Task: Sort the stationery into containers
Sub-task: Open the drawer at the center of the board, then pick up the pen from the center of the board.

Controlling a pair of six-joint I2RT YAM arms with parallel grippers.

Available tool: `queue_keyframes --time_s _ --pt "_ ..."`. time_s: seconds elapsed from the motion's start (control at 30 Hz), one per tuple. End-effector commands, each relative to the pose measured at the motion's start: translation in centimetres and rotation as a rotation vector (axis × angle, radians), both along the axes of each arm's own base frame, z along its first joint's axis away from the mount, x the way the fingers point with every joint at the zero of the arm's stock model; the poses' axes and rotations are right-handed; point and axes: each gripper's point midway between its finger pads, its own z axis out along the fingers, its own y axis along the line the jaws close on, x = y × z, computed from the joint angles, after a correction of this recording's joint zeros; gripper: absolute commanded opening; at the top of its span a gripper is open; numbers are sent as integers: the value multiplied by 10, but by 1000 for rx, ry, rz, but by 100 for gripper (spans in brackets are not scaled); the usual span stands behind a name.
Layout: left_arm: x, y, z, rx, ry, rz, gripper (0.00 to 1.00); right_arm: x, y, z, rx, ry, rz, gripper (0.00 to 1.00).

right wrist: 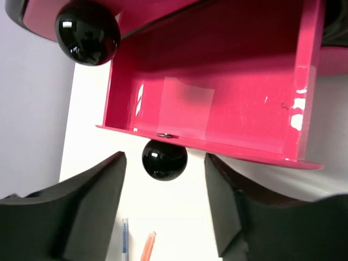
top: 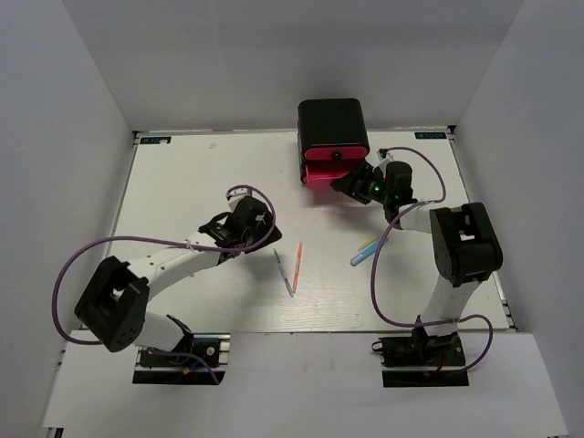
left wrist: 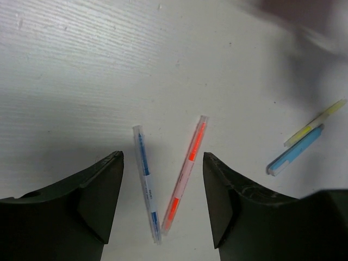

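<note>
I'm seeing both claws gaping wide, empty: left gripper [left wrist: 163, 163] hovering over the blue pen [left wrist: 145, 182] and orange pen [left wrist: 185, 174], right gripper [right wrist: 165, 163] facing the pink drawer [right wrist: 217, 109] and its knob [right wrist: 164, 157]; pen print illegible.

Glossy pink plastic drawer [right wrist: 217, 81], shiny black knob [right wrist: 164, 159], clear plastic orange pen [left wrist: 185, 174], matt white table [left wrist: 81, 65].

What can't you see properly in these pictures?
- Right wrist view: the back of the open pink drawer runs under the black box. The bottom edge cuts off the blue pen and the orange pen.
- Left wrist view: a dark shape in the top right corner is too blurred to name. The blue pen's printing is too small to read.
- Top external view: the open drawer covers anything beneath it.
</note>
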Motion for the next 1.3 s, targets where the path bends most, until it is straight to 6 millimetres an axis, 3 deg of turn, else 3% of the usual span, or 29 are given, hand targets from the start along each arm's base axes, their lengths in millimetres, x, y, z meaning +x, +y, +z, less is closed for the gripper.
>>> queue_keyframes --time_s 0.0,0.2,0.4,0.5,0.67,0.9,0.93,1.07,1.17,1.27 --pt "-3 -9 -1 -15 53 -5 70 -3 0 23 -6 -63 30 69" --pt "-5 -19 -16 5 123 -26 70 -14 -4 26 -22 -61 43 81" --pt "-16 -21 -34 74 212 -39 67 -33 -13 24 -35 -34 39 82" --pt "-21 -24 -48 102 271 -36 64 -47 -23 13 -55 9 31 82" --pt "-26 -34 -60 151 337 -43 54 -65 -38 13 -101 -23 34 82" --pt "-38 -29 -81 234 413 -40 41 -86 -53 26 -167 -96 58 82" --pt "-40 -27 -82 241 421 -39 39 -89 -56 25 -191 -114 75 90" --pt "-45 -27 -84 250 427 -48 25 -96 -60 22 -262 -107 113 90" --pt "-39 -27 -69 233 378 -38 15 -108 -64 6 -308 -16 187 90" --pt "-33 -24 -47 227 311 -43 7 -122 -58 12 -278 -63 285 88"
